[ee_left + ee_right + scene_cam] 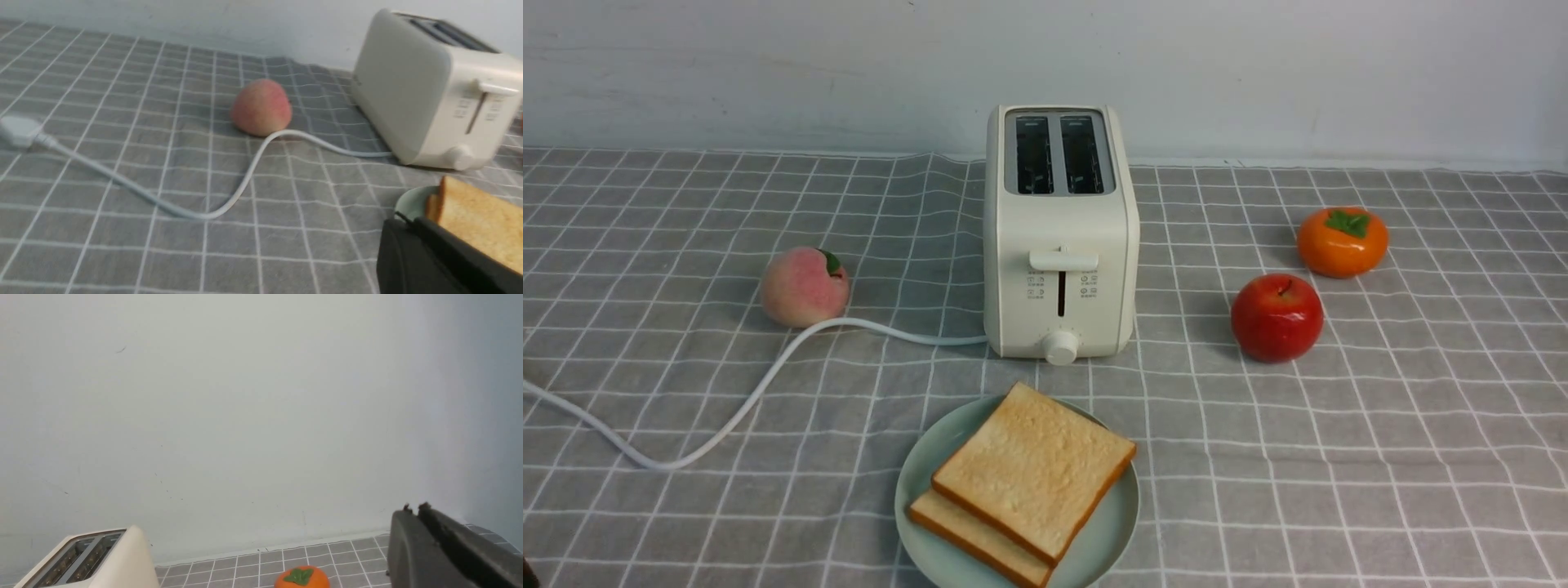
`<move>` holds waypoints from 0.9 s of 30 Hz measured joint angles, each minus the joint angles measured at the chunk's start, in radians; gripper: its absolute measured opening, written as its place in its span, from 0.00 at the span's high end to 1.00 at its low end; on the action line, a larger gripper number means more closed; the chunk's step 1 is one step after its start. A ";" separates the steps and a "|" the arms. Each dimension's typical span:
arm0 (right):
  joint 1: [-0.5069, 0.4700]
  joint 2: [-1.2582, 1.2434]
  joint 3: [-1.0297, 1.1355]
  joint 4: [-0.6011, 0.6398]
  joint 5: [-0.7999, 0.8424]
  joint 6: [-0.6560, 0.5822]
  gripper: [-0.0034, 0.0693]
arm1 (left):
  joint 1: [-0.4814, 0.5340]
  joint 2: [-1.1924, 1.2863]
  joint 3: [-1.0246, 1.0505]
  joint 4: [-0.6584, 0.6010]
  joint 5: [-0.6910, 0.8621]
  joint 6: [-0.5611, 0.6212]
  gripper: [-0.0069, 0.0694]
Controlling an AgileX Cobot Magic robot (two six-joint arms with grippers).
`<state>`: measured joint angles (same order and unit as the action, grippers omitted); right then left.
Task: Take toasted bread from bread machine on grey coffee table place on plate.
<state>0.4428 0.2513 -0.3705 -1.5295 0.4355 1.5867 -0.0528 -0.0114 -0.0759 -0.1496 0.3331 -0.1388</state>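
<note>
The task is judged to be complete, or very nearly so. Both slots in the top of the cream-white, round-cornered two-slot bread machine (1059,237) are seen to be dark and empty. The toasted bread, two square golden-tan slices with orange-brown crusts, is found on the round, shallow, pale mint-green plate (915,482). This plate is set on the grey coffee table (1380,457) with its white-gridded cloth, near the bread machine and at six o'clock from it. The upper slice (1033,469) is laid flat across the lower slice (968,535) and offset toward one o'clock, so only a strip of the lower one is shown at seven o'clock. No bread is left to be fetched, and at most the arms are to be parked.

The left claw (408,222) is shown in its wrist view with black jaws pressed together and nothing between them. The toasted bread is seen beyond it and is not gripped. The right claw (414,510) is likewise clenched and empty, raised toward the pale wall. Neither claw is caught in the front view, so both are judged to be apart from the plate.

A pink peach (804,287) is placed at nine o'clock from the bread machine, just beside the white power cord (727,420). A glossy red apple (1276,317) is at three o'clock and an orange persimmon (1342,241) at two o'clock.
</note>
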 joint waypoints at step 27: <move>0.000 0.000 0.000 0.000 0.000 0.000 0.89 | 0.027 0.000 0.104 0.012 0.050 -0.032 0.89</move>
<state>0.4428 0.2513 -0.3705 -1.5295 0.4355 1.5867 -0.0259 -0.0114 0.0279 -0.1378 0.3827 -0.1713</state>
